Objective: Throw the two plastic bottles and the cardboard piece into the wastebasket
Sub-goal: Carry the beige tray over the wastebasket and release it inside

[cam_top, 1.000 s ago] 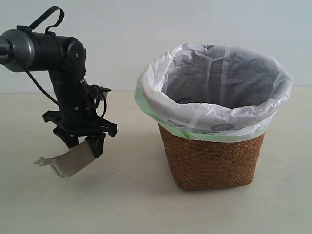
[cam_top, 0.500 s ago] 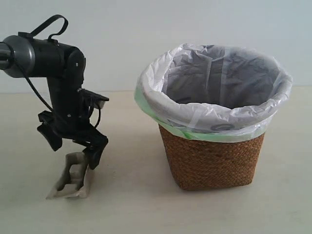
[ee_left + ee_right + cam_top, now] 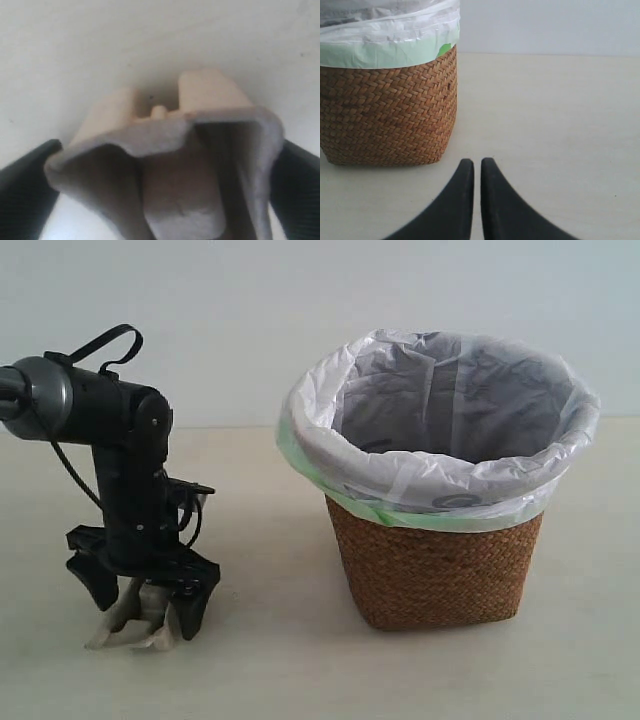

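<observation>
The beige cardboard piece (image 3: 115,628) lies on the table at the left, well apart from the wastebasket (image 3: 435,570). My left gripper (image 3: 146,612) is lowered over it, open, one finger on each side. In the left wrist view the cardboard piece (image 3: 170,135) fills the gap between the two black fingers (image 3: 25,195); I cannot tell whether they press on it. My right gripper (image 3: 477,162) is shut and holds nothing, well above the table near the wastebasket (image 3: 385,115). Neither plastic bottle is in view.
The basket's white liner (image 3: 430,480) folds over its rim with a green edge. Its inside shows only crumpled liner. Bare pale table (image 3: 260,660) lies between my left arm and the basket.
A second ago my left gripper held the cardboard piece above the table. The piece then dropped onto the table, and the gripper has since come down around it.
</observation>
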Motion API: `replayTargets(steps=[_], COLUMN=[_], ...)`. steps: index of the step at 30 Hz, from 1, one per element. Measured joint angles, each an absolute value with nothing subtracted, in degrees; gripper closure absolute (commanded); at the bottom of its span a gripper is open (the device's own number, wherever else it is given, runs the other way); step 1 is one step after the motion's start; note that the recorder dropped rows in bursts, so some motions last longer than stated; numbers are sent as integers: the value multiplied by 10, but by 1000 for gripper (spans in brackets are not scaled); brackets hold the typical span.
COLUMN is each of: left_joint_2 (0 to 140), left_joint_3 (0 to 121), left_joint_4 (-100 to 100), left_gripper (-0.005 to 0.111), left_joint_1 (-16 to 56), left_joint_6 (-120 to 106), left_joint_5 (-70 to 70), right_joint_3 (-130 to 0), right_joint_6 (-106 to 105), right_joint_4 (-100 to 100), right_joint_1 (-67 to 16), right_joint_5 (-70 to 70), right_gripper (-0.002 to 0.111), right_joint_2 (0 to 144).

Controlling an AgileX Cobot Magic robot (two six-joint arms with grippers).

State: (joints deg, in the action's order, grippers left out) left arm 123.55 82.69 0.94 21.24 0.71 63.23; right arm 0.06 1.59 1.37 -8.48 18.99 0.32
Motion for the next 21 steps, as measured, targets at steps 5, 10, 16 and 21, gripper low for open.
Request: replayTargets(steps=[5, 10, 16, 21], left_joint_2=[1236, 1236, 1213, 1140], left_joint_3=[827, 827, 863, 939], left_joint_4=[13, 33, 171, 284], left_gripper=[100, 100, 100, 103], left_joint_1=[212, 212, 212, 212], left_joint_6=[19, 19, 72, 115], left_joint_5=[624, 627, 680, 685], right_joint_3=[1, 1, 1, 1], right_joint_6=[16, 16, 16, 16], right_joint_4=[14, 14, 14, 14], right_joint_1=[-85, -85, -85, -85], right_joint_5=[190, 190, 190, 190], right_gripper=[106, 106, 106, 106], right_joint_2=[3, 3, 3, 3])
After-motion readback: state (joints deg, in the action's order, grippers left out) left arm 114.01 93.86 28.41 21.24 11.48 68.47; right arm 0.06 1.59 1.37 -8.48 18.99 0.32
